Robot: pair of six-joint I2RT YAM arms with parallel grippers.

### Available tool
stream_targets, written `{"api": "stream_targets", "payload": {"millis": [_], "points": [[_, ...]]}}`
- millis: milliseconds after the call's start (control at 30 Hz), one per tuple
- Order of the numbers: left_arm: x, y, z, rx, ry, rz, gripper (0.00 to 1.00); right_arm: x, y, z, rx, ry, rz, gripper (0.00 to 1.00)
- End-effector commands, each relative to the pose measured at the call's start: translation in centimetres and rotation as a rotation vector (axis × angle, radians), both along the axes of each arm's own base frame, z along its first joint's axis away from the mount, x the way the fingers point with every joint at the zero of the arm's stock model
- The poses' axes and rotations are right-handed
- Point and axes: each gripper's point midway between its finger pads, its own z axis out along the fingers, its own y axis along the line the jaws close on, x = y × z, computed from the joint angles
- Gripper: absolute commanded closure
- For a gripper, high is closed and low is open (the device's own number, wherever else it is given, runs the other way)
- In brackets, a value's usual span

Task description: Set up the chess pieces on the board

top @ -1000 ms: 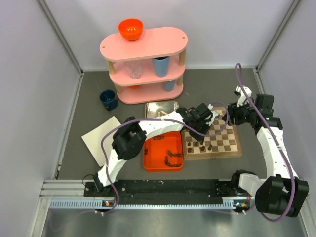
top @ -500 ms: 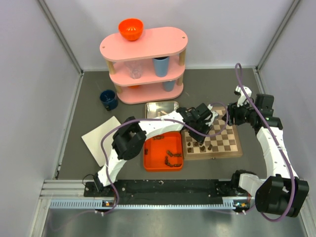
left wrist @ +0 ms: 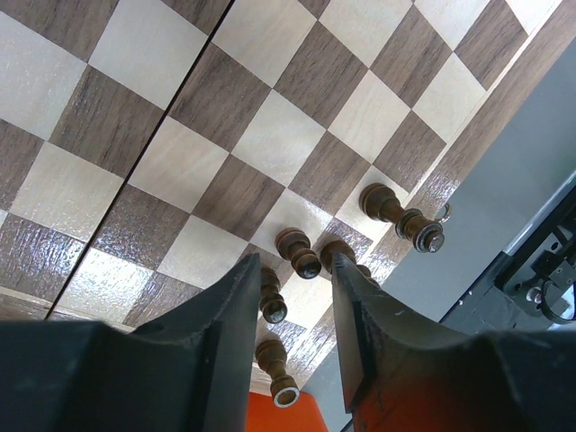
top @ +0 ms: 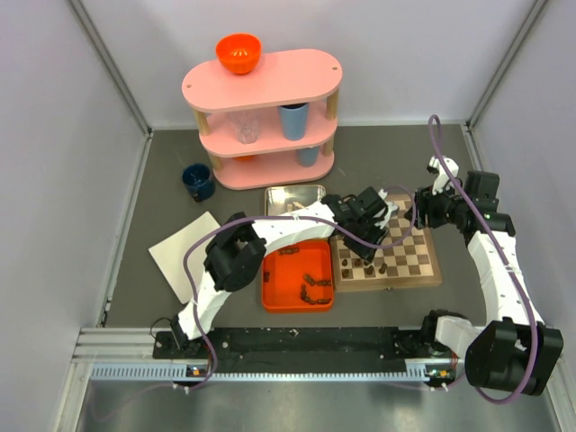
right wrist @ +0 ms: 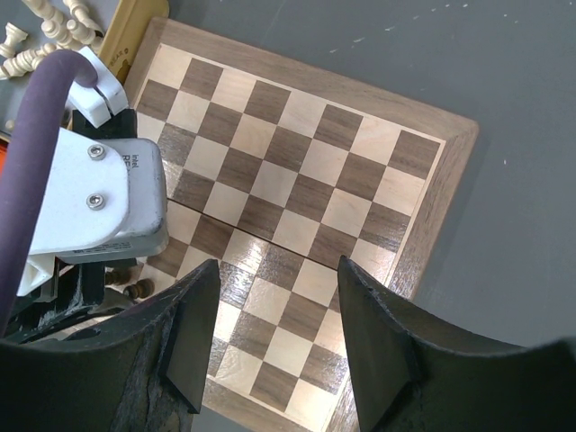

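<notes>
The board (top: 412, 261) lies right of centre, with a few dark chess pieces (top: 369, 266) along its near-left squares. My left gripper (top: 364, 236) hangs over that corner. In the left wrist view it (left wrist: 295, 263) is open, and a dark pawn (left wrist: 299, 253) stands upright just past its fingertips, touching neither finger. More dark pawns (left wrist: 270, 299) and a taller dark piece (left wrist: 402, 216) stand close by. My right gripper (top: 417, 216) hovers over the board's far edge. It (right wrist: 277, 265) is open with only bare squares (right wrist: 297, 193) between its fingers.
An orange tray (top: 273, 301) left of the board holds loose dark pieces (top: 312, 286). Behind it a silver tin (top: 295, 193) holds cream pieces (right wrist: 45, 31). A pink shelf (top: 263, 117), a blue cup (top: 197, 181) and a white sheet (top: 184, 247) stand further left.
My left gripper's jaws have spread from shut to open. Neither arm has shifted noticeably.
</notes>
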Motion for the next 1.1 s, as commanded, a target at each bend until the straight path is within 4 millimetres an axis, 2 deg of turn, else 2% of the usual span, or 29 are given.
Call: {"api": "stream_targets", "payload": {"millis": [0, 200, 233, 400, 433, 500, 533, 567, 600, 633, 667, 700, 733, 767, 800, 833, 867, 900, 933, 967, 1000, 1033, 1067], "points": [[1.3, -1.5, 4.7, -0.108, -0.063, 0.026, 0.56, 0.6, 0.0, 0.5, 0.011, -0.033, 0.005, 0.45], [2.3, -1.4, 7.9, -0.184, -0.099, 0.06, 0.5, 0.5, 0.0, 0.5, 0.011, -0.038, 0.009, 0.45], [2.4, -1.5, 9.0, -0.212, -0.114, 0.062, 0.49, 0.5, 0.0, 0.5, 0.012, -0.036, 0.009, 0.45], [3.7, -0.3, 11.4, -0.275, -0.159, 0.109, 0.43, 0.5, 0.1, 0.7, 0.01, -0.047, 0.013, 0.45], [3.7, 0.1, 12.9, -0.304, -0.177, 0.114, 0.41, 0.4, 0.1, 0.8, 0.011, -0.049, 0.018, 0.45], [4.4, 1.2, 13.5, -0.324, -0.208, 0.138, 0.38, 0.3, 0.3, 1.0, 0.013, -0.058, 0.027, 0.45], [4.2, 2.2, 14.5, -0.342, -0.229, 0.148, 0.37, 0.2, 0.6, 1.1, 0.022, -0.064, 0.047, 0.45], [5.1, 2.8, 15.4, -0.367, -0.265, 0.172, 0.37, 0.1, 0.9, 1.3, 0.03, -0.07, 0.065, 0.45], [5.2, 3.9, 17.8, -0.413, -0.305, 0.187, 0.34, -0.1, 1.2, 1.5, 0.037, -0.08, 0.081, 0.44], [5.1, 4.9, 17.0, -0.401, -0.309, 0.197, 0.32, -0.4, 2.0, 1.9, 0.057, -0.101, 0.129, 0.43], [5.8, 6.2, 17.7, -0.409, -0.344, 0.214, 0.31, -0.7, 2.4, 2.1, 0.07, -0.107, 0.158, 0.4], [5.9, 7.5, 20.4, -0.459, -0.409, 0.237, 0.29, -0.9, 2.8, 2.4, 0.083, -0.121, 0.186, 0.39], [6.0, 9.0, 19.5, -0.434, -0.42, 0.267, 0.24, -1.4, 3.7, 3.1, 0.111, -0.146, 0.237, 0.34], [6.7, 10.5, 20.1, -0.436, -0.46, 0.295, 0.22, -1.6, 4.2, 3.9, 0.124, -0.169, 0.273, 0.24], [6.7, 12.1, 22.8, -0.496, -0.523, 0.318, 0.18, -2.4, 5.4, 4.6, 0.17, -0.182, 0.343, 0.17], [6.5, 13.5, 21.3, -0.478, -0.527, 0.321, 0.1, -2.8, 6.0, 5.3, 0.169, -0.218, 0.401, 0.01], [7.3, 15.4, 21.6, -0.486, -0.549, 0.358, 0.04, -3.3, 6.7, 5.6, 0.18, -0.228, 0.448, 0.01], [6.8, 17.0, 23.2, -0.524, -0.579, 0.371, 0.01, -4.2, 7.8, 5.9, 0.217, -0.222, 0.515, 0.01], [6.3, 17.9, 21.9, -0.521, -0.563, 0.352, 0.01, -4.5, 8.4, 6.2, 0.216, -0.246, 0.574, 0.01], [7.1, 19.8, 21.9, -0.516, -0.573, 0.387, 0.01, -5.2, 9.7, 5.9, 0.246, -0.229, 0.644, 0.01], [6.6, 21.1, 22.5, -0.524, -0.593, 0.392, 0.01, -6.6, 10.9, 6.2, 0.317, -0.219, 0.724, 0.01], [6.9, 22.9, 20.9, -0.473, -0.594, 0.41, 0.01, -6.8, 11.7, 6.5, 0.303, -0.258, 0.791, 0.01], [6.8, 23.9, 20.4, -0.444, -0.606, 0.418, 0.01, -7.9, 13.6, 6.3, 0.318, -0.237, 0.881, 0.01]]}}
